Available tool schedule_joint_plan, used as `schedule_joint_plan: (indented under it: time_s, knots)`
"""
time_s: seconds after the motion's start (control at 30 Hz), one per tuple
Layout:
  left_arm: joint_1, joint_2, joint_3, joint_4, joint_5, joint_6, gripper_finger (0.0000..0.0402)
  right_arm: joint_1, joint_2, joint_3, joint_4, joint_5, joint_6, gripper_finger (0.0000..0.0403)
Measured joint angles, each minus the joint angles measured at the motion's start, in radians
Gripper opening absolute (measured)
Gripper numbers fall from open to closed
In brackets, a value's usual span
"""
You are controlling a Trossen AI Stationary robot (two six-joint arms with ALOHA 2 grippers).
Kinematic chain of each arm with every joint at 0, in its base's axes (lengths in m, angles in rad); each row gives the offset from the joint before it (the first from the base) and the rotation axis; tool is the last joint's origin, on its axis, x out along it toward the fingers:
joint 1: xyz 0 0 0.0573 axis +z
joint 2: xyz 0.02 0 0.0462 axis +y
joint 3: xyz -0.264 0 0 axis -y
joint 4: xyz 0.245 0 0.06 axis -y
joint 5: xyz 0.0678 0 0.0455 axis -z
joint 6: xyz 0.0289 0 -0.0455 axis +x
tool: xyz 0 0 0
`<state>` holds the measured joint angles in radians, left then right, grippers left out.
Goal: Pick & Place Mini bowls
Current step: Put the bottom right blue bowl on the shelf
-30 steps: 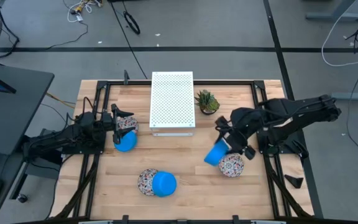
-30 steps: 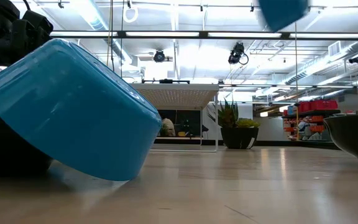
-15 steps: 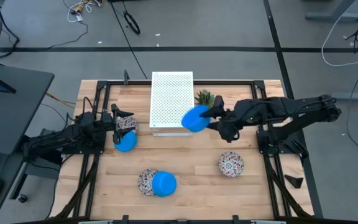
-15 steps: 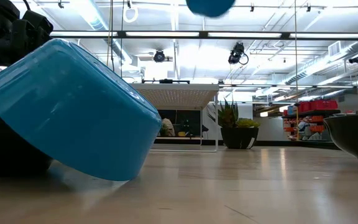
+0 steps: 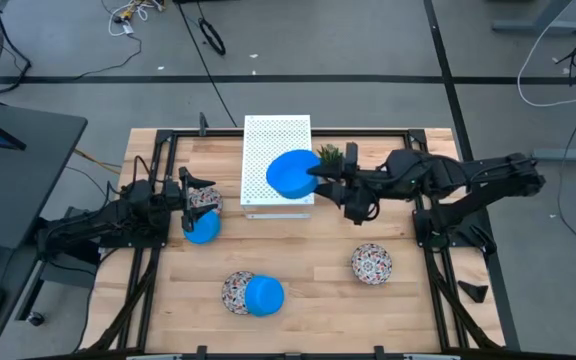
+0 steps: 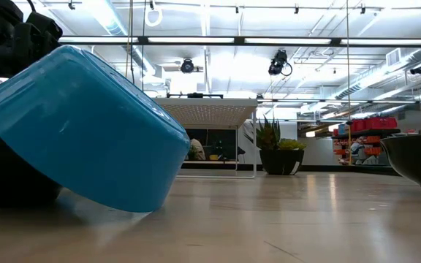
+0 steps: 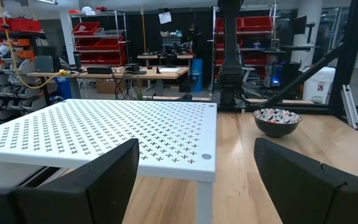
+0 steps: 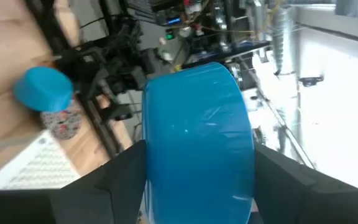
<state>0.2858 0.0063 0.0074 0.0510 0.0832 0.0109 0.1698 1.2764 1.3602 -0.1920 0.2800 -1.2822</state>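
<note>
One blue bowl point(image 5: 290, 172) is gripped in the right claw point(image 5: 315, 178) above the white perforated box point(image 5: 277, 142). Left of the box, the left claw point(image 5: 190, 201) rests open beside another blue bowl point(image 5: 203, 229) and a patterned bowl point(image 5: 206, 199) on the bench point(image 5: 308, 270).

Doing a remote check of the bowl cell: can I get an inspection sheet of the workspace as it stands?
Surface: pale wooden table in a black frame.
Job's things: plain blue mini bowl held over the white perforated box; blue and patterned bowl pairs; lone floral-patterned bowl.
Clutter: small green potted plant.
Grippers: right gripper grips the raised blue bowl between its fingers; left gripper fingers open at the left bowl pair.
Cables: loose cables on the floor.
Surroundings: grey floor, shelving and benches beyond; no people seen.
</note>
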Motion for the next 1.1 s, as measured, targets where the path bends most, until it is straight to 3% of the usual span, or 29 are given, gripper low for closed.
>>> schedule_joint_plan:
  time_s: [0.47, 0.67, 0.87, 1.1]
  knots:
    - [0.0, 0.0, 0.0, 0.027, -0.005, -0.002, 0.0323, 0.001, 0.081, 0.0, 0.114, 0.01, 0.039, 0.0249]
    - [-0.001, 0.0, 0.007, 0.055, 0.0, -0.135, 0.0323, -0.001, 0.096, 0.0, 0.167, 0.026, 0.027, 0.0249]
    - [-0.011, 0.053, 0.148, -0.06, -0.02, -0.106, 0.0323, -0.001, 0.098, 0.0, 0.164, 0.025, 0.022, 0.0249]
    - [-0.01, 0.251, 0.387, -0.149, 0.021, -0.022, 0.0323, -0.001, 0.098, 0.0, 0.177, -0.002, 0.062, 0.0249]
